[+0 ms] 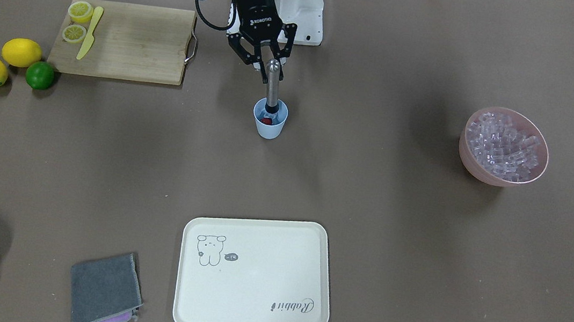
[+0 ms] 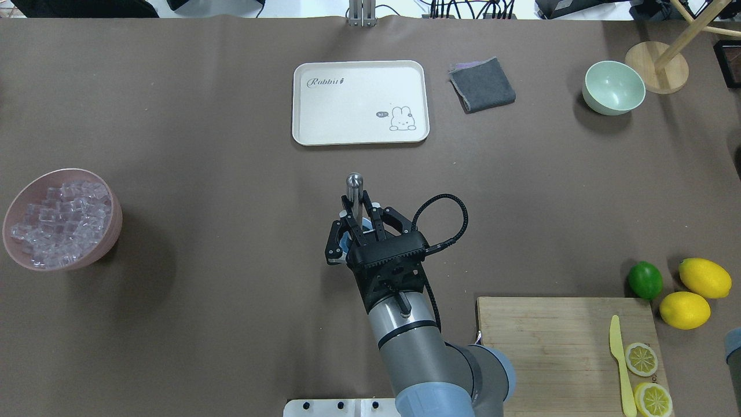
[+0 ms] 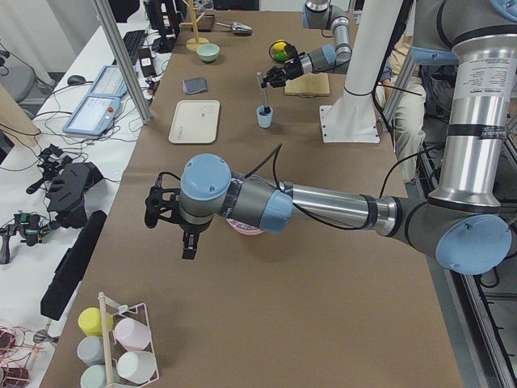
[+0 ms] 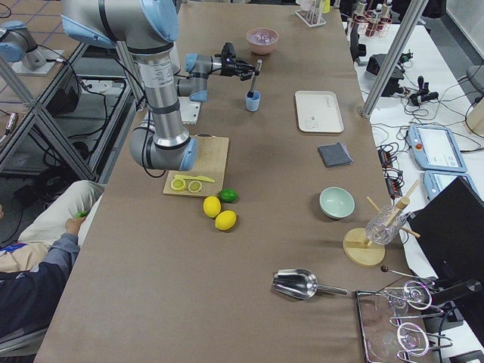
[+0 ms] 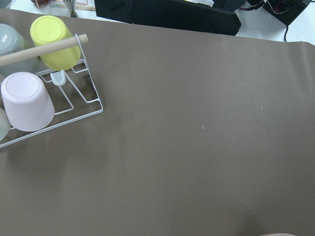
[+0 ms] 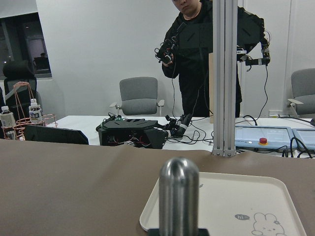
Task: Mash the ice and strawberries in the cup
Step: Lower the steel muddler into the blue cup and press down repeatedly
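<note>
Right up against the right wrist camera is the rounded steel top of the muddler (image 6: 179, 196), standing pretty much upright, with the cream tray (image 6: 275, 194) behind it on the tabletop (image 6: 74, 182). From the front-facing view, the right end effector (image 1: 273, 70) has its fingers pressed onto the upper part of the shaft, so it's pinching the muddler near the top. The dark foot of the tool is down inside the light blue cup (image 1: 269, 126), which sits mid-tabletop, just in front of the robot's base.

Progress-wise, I'd say the loading is at least partly done. There's a red strawberry (image 1: 266, 121) in the cup right beside the muddler foot, and it looks like a solid red blob, not pulp. Honestly I can't make out whether any cubes made it in there; the cup is too small in frame. The only ice (image 1: 502, 142) I can clearly see is heaped in the pink bowl (image 1: 468, 160), well off to the robot's left. So my guess is the mashing itself is barely started, if at all, and the actual pressing and grinding is what's left.

The left end effector (image 3: 155, 208) hangs over bare tabletop at the far end, near the mug rack, and it's spread wide open.
</note>
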Tool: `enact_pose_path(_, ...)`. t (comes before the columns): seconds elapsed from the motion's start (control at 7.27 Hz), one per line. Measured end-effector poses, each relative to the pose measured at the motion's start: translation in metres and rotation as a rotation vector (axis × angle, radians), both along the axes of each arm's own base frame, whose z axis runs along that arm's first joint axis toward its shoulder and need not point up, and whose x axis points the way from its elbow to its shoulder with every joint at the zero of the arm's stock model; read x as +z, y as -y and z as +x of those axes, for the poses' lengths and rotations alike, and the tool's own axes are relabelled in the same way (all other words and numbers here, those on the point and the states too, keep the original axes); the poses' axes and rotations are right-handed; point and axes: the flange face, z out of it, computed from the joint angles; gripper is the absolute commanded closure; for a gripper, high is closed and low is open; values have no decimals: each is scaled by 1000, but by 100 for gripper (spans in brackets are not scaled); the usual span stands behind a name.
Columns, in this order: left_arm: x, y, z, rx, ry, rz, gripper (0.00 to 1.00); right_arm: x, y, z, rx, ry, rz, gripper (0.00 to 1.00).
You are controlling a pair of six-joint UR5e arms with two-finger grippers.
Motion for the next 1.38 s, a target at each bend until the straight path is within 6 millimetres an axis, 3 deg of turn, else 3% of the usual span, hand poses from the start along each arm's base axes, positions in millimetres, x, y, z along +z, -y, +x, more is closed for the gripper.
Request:
enact_pose_path(0.83, -1, 1, 0, 1, 0, 2, 2, 9, 0, -9, -2, -7, -9, 100)
enact_pose_path(1.1, -3, 3, 0, 1, 0, 4, 2, -4, 4, 8, -39, 18, 2, 100)
enact_pose_path(1.38, -5, 4, 0, 0, 1, 7, 2, -23, 20, 45, -89, 29, 43, 100)
